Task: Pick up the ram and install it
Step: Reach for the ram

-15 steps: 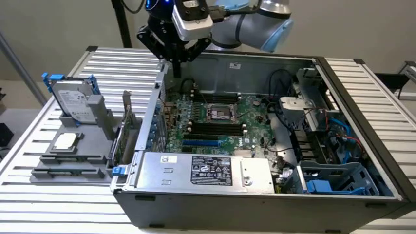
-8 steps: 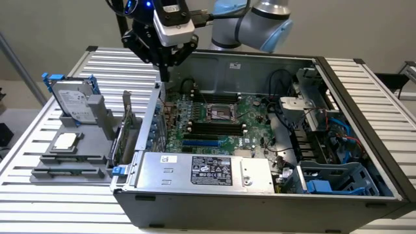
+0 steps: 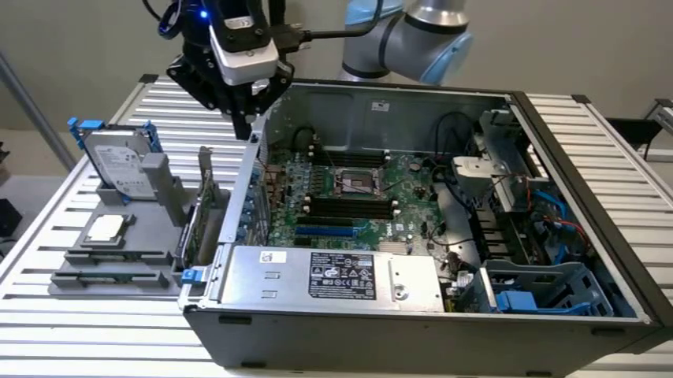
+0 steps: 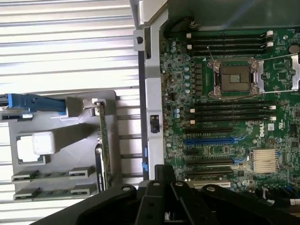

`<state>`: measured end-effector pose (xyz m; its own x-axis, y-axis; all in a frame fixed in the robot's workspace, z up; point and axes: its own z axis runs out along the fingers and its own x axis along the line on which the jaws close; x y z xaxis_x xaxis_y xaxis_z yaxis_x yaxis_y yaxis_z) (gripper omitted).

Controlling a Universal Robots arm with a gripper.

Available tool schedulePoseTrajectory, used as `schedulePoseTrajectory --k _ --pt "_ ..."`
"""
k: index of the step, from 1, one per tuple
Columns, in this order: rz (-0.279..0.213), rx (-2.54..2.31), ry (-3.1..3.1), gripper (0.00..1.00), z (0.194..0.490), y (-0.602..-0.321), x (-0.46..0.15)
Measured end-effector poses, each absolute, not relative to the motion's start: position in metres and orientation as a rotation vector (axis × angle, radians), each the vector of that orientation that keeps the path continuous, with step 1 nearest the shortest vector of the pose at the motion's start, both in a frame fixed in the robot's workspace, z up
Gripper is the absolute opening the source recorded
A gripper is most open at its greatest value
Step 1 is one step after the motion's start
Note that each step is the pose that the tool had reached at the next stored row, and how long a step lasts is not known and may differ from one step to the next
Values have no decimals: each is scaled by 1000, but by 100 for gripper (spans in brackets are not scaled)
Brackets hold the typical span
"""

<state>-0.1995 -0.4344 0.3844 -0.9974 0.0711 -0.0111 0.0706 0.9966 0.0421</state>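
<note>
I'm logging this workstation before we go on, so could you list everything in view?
computer case: one, grey, open, on the table
motherboard: one, green, inside the case
processor socket: one, silver-framed, middle of the motherboard
memory slots: several, black, beside the socket
power supply: one, silver, along the case's near wall
tray: one, grey, at the exterior view's left of the case
hard drive: one, silver in a blue frame, upright on the tray
processor: one, silver, lying flat in the tray
expansion card: one, green, on edge at the tray's case side
table: one, white, slatted, under everything
arm: one, grey and blue, behind the case
gripper: one, black, shut, above the case's wall nearest the tray
</note>
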Motion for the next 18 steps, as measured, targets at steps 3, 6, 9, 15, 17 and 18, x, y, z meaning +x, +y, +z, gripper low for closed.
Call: schedulePoseTrajectory --k 3,6,9,15,17,18 --pt "64 111 3127 11 383 -439 -210" --pt "63 111 3127 11 383 -443 -220" --pt "62 111 3127 11 382 -447 -230" --pt "60 111 3127 11 380 -455 -251" --pt "59 111 3127 11 380 -457 -258" --pt "58 111 3127 11 380 -458 -262"
